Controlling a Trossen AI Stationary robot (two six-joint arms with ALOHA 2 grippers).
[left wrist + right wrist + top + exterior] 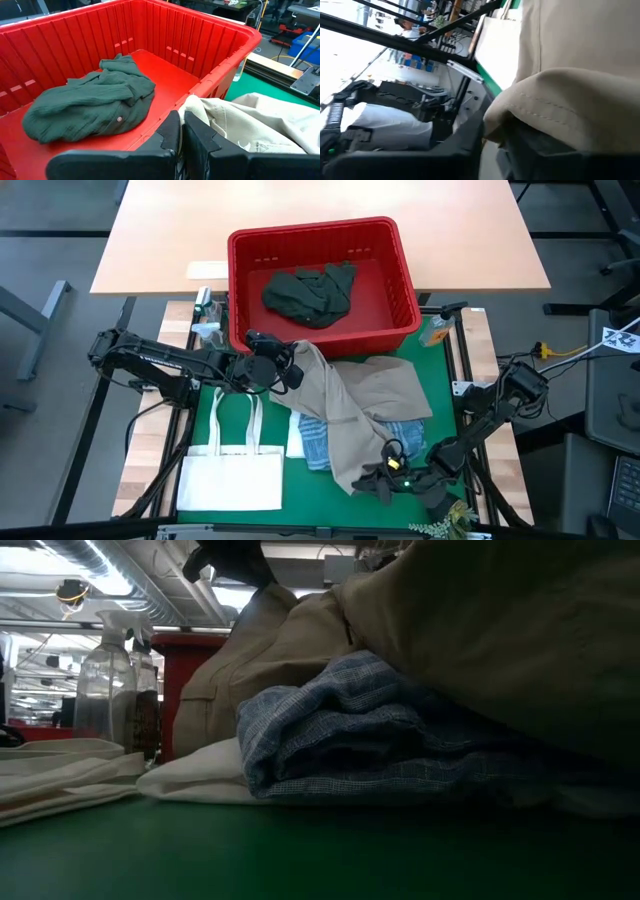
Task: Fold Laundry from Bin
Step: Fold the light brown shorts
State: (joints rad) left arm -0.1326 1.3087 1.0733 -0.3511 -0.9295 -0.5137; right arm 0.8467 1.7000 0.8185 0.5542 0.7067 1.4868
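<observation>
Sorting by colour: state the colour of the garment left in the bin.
Dark green garment; left wrist view shows it best.

We find no text, label, brand, number or sign that can be read in any view. A small white card with dark markings (620, 337) lies at the right edge of the high view, and a pale paper slip (206, 270) sits on the tan wooden surface (300, 205), but neither is legible.

Even overhead light; low view dim, backlit; right wrist view blurred.
</observation>
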